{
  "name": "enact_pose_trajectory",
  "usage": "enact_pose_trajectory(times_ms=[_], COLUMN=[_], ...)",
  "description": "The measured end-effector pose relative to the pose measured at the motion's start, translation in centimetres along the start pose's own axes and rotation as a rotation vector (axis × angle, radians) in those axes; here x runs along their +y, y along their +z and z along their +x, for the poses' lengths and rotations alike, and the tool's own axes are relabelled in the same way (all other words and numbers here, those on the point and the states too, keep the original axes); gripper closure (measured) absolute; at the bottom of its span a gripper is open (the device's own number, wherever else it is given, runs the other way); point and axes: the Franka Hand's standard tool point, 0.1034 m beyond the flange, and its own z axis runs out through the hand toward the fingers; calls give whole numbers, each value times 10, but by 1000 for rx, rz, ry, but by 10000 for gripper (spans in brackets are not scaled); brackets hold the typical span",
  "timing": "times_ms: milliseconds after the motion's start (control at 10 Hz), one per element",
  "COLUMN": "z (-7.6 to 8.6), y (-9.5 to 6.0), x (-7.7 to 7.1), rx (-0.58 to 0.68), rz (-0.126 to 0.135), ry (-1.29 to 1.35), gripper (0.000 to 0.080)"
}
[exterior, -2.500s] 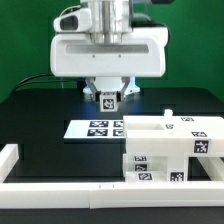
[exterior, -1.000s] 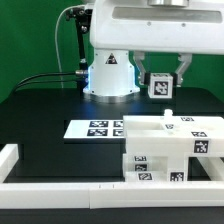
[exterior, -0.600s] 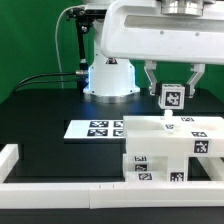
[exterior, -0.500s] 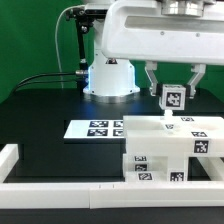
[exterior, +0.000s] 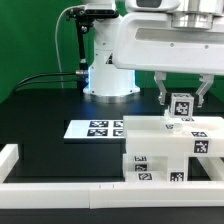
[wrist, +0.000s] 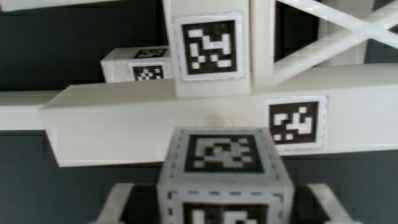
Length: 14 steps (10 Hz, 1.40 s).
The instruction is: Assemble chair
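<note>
Now the end effector (exterior: 182, 99) is clamped on a small white cube (exterior: 181, 104) with a square black-and-white tag, just above the chair (exterior: 160, 150). The chair is a blocky, stepped structure of matte white plastic with crisp edges. It stands on the black table (exterior: 40, 110) at the exterior view's right, just beside the flat marker board (exterior: 95, 128). A low white border rail (exterior: 60, 190) runs along the table's edge, and bare table lies to the exterior view's left.

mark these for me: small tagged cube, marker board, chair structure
small tagged cube (exterior: 181, 104): exterior view, on its front tag face.
marker board (exterior: 93, 128): exterior view, on its flat top among the printed tags.
chair structure (exterior: 155, 143): exterior view, on the plain white front of its upper bar.
</note>
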Motion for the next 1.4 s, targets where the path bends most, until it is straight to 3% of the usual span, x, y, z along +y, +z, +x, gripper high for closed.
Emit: enact_pose_trajectory(times_ms=[700,1400], z=[-1,0], y=[15,19], x=[-2,2], rx=[-2,3], rz=[-14,-19], ry=[0,5], gripper=[517,517])
